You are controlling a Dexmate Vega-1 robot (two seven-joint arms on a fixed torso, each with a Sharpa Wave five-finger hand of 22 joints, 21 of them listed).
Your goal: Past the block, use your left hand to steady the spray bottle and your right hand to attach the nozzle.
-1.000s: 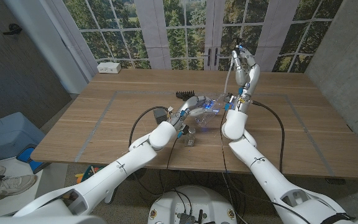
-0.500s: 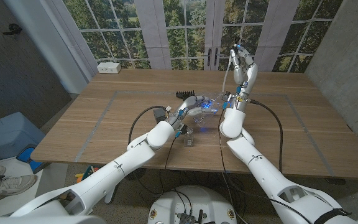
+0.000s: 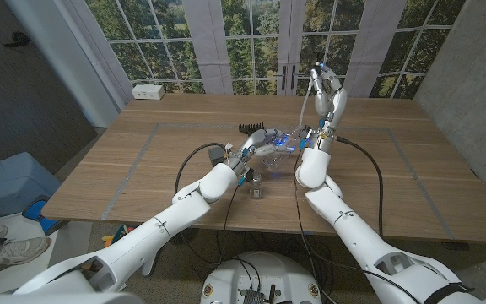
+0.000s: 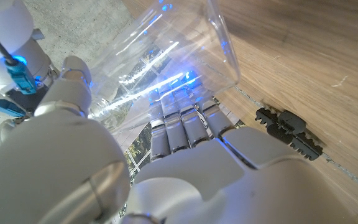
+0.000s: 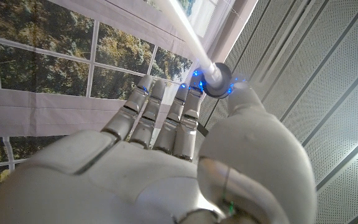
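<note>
Spray bottle (image 3: 275, 145), clear plastic, lies tilted near the middle of the table (image 3: 142, 169), held by the left robot hand (image 3: 258, 143). Left arm comes in from about 7 o'clock in the head view and reaches out to the table's centre. Left wrist view: fingers (image 4: 179, 127) wrapped under the clear bottle body (image 4: 166, 56), thumb on the other side, blue light glinting on the plastic; bottle's end sits close over the wood, contact with the table cannot be told.

Right robot hand (image 3: 327, 91) is raised well above the table at about 1 o'clock from the bottle, forearm near upright, fingers pointing up. It pinches the nozzle (image 3: 321, 71) at the fingertips, with the white dip tube (image 3: 307, 105) hanging down from it toward the bottle. Right wrist view: fingers (image 5: 160, 118) close together and extended, thumb tip pressed to the round nozzle collar (image 5: 217, 81), tube (image 5: 188, 31) running out beyond it. Nozzle is apart from the bottle, not attached.

Black comb-like piece (image 3: 250, 129) lies on the table at about 11 o'clock from the left robot hand, also seen in the left wrist view (image 4: 289, 132) beside the fingers. Small block (image 3: 257, 192) sits on the table at about 6 o'clock from the bottle, near the left forearm. White box (image 3: 148, 92) rests at the far left table corner.
</note>
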